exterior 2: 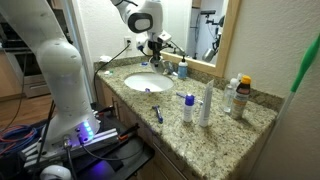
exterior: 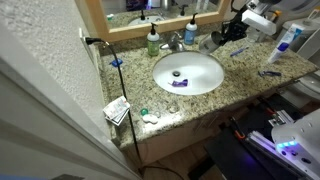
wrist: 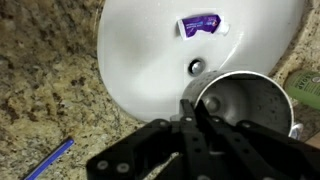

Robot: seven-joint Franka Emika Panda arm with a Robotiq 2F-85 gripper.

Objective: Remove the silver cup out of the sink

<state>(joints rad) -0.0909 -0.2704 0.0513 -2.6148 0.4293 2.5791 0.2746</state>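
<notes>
In the wrist view my gripper [wrist: 195, 108] is shut on the rim of the silver cup [wrist: 250, 105]. One finger is inside the dark opening and one is outside. The cup hangs over the edge of the white sink [wrist: 140, 60], near the drain [wrist: 196, 66]. In both exterior views the gripper [exterior: 224, 38] [exterior 2: 156, 44] is raised above the counter beside the sink [exterior: 205, 75] [exterior 2: 135, 80], behind its rim. The cup can be seen in exterior view 1.
A purple tube [wrist: 200, 22] [exterior: 178, 83] lies in the basin. The chrome faucet [exterior: 175, 42], a green soap bottle [exterior: 153, 42] and a blue one [exterior: 190, 32] stand behind the sink. A blue toothbrush [exterior: 238, 52] and several bottles [exterior 2: 206, 103] are on the granite counter [exterior: 250, 70].
</notes>
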